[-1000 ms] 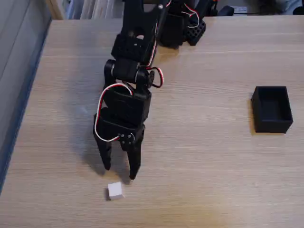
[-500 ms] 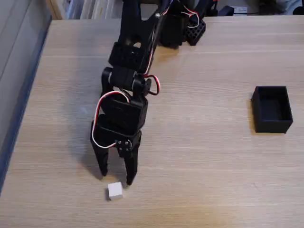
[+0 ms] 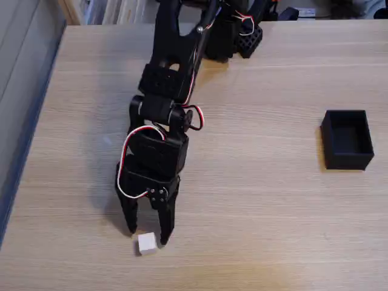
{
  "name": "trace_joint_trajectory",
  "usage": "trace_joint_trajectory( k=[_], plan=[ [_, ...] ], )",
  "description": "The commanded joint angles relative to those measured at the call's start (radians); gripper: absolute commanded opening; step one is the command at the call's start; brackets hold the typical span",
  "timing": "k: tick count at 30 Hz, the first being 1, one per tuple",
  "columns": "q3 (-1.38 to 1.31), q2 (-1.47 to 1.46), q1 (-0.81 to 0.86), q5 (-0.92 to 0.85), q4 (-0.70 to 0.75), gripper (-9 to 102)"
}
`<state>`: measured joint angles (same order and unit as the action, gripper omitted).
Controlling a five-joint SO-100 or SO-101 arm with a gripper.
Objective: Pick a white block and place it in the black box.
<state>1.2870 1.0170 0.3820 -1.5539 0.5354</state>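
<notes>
White block (image 3: 147, 243) sits on the wooden table (image 3: 260, 230), far to the left of the black box (image 3: 347, 139) and nearer the front edge in the fixed view. Just above the block hangs the gripper (image 3: 147, 236), its fingers parted narrowly, tips flanking the block's upper corners, nothing held.

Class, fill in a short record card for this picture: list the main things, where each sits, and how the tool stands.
view: fixed view, looking down on a wooden table
white block: near the bottom edge, resting on the table
tool: open, fingertips on either side of the block's upper part, not closed on it
black box: at the right, open top, nothing visible inside
block in box: not yet
</notes>
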Motion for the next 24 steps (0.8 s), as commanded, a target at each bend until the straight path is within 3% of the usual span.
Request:
trace_joint_trajectory(
  k=[1,24],
  plan=[
    [-0.058,-0.003,0.003,-0.003,-0.012,26],
    [-0.146,-0.083,-0.015,-0.025,-0.015,20]
  ],
)
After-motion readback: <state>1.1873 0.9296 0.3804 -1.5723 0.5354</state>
